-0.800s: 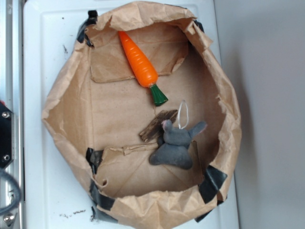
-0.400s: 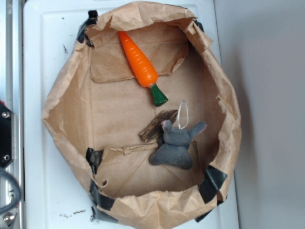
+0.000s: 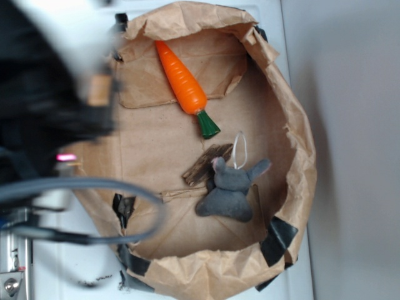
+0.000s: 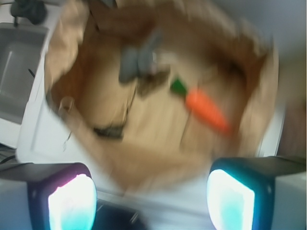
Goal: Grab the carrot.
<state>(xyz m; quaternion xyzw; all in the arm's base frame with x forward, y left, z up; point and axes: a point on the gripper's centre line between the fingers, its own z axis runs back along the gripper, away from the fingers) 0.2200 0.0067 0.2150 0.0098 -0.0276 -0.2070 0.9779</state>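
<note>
While the arm [image 3: 50, 106] is seen only as a dark blur over the left edge of the white worktop [image 3: 62, 37], the gripper [image 4: 151, 196] is shown more clearly in the wrist view, where the two lit fingertips [image 4: 72, 201] stand well apart at the bottom corners with nothing between them, so the jaws are spread and empty. A grey cable [image 3: 94, 187] is looped across the lower left of the exterior view.

Further right, a crumpled paper bag [image 3: 300, 125], standing open and taped at its corners, covers most of the worktop. Toward the bag's upper edge, the carrot [image 3: 182, 81] is laid on its side, the pointed tip aimed at the upper left and the green stem cap [image 3: 207, 125] at the lower right. It is untouched and apart from the gripper. Nearer the bag's lower right, a scrap of wood [image 3: 206, 164] is found just beside a grey plush bunny [image 3: 230, 190], close below the carrot.

The carrot is judged to be light, stiff and glossy, hence likely slippery. A hold across the thick middle of the orange body is judged safest, since the taper near the tip could let it be squeezed out.
</note>
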